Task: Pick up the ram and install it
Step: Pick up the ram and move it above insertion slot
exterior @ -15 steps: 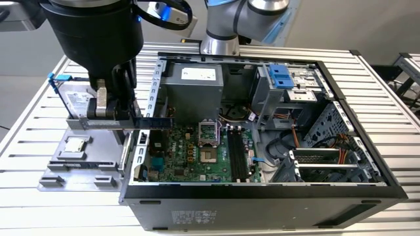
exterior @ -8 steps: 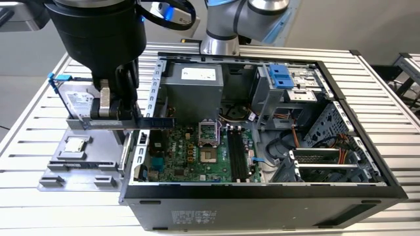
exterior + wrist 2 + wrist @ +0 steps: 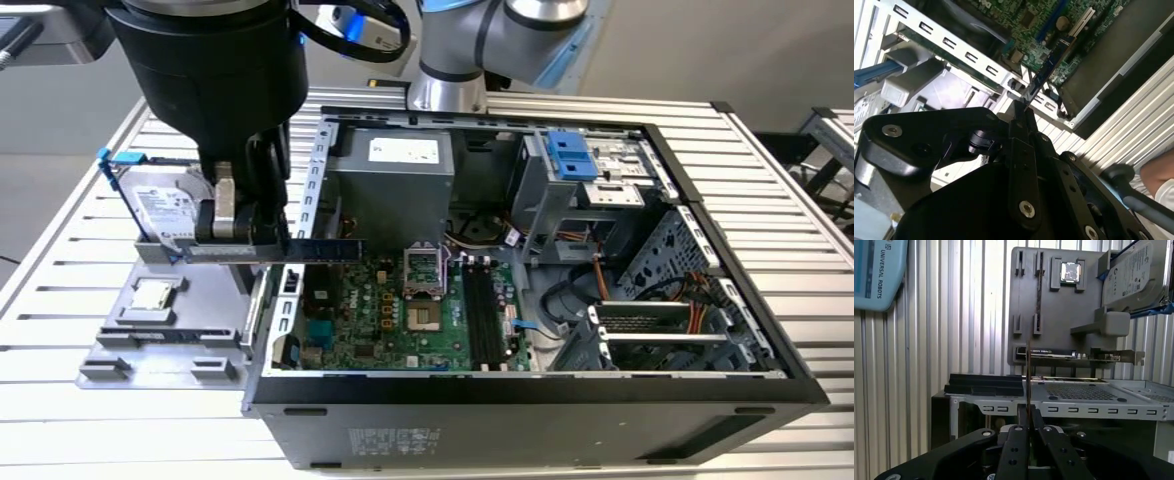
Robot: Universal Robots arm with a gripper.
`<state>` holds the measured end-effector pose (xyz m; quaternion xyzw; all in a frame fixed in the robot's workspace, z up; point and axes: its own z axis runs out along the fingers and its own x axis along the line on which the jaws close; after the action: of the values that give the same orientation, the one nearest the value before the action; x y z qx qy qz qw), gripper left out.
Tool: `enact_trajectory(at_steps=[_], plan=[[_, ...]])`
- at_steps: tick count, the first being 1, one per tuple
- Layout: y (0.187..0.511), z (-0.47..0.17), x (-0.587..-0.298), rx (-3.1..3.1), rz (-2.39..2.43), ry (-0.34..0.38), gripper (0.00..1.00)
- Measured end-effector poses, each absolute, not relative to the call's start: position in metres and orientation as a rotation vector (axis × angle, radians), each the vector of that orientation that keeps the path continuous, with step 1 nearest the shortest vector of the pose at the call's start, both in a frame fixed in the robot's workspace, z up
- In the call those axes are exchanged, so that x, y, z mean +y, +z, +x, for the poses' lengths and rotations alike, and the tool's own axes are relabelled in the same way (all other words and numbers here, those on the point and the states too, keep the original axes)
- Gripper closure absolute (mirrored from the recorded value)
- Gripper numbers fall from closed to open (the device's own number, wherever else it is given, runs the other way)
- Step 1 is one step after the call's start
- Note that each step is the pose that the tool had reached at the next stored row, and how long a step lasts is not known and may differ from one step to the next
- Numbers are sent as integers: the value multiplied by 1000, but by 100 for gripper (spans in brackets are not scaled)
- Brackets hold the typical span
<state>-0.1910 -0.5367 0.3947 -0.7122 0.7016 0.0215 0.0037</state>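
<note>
The pincer [image 3: 232, 240] grips the ram [image 3: 327, 247] near its middle. The stick lies level, its long axis pointing to the exterior view's right, over the case wall [image 3: 316, 170], well apart from the memory slots [image 3: 482, 312].

Lettering stands on the blue arm cover [image 3: 876, 275].

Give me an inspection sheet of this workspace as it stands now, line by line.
Surface: slatted metal table, carrying an open computer case and a grey fixture plate.
Job's things: the ram is held in the air by the case's side wall, not in the memory slots.
Clutter: hard drive and processor chip on the plate.
Grippers: gripper shut on the ram.
Cables: wire bundles inside the case.
Surroundings: another slatted bench at the exterior view's right.
</note>
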Motion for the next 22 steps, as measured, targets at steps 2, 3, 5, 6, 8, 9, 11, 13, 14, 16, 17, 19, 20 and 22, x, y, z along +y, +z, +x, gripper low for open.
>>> enact_trajectory(at_steps=[2, 3, 5, 6, 8, 9, 11, 13, 14, 16, 17, 19, 20, 22], plan=[[395, -188, -537, 2199, -2232, 67, 100], [395, -187, -537, 2199, -2232, 67, 100], [395, -183, -537, 2199, -2232, 67, 100], [395, -180, -537, 2199, -2232, 67, 100], [395, -176, -537, 2199, -2232, 67, 100], [395, -173, -537, 2199, -2232, 67, 100], [395, -168, -537, 2199, -2232, 67, 100], [395, -161, -537, 2199, -2232, 67, 100], [395, -158, -537, 2199, -2232, 67, 100], [395, -152, -537, 2199, -2232, 67, 100], [395, -150, -537, 2199, -2232, 67, 100], [395, -145, -537, 2199, -2232, 67, 100], [395, -142, -537, 2199, -2232, 67, 100], [395, -136, -537, 2199, -2232, 67, 100]])
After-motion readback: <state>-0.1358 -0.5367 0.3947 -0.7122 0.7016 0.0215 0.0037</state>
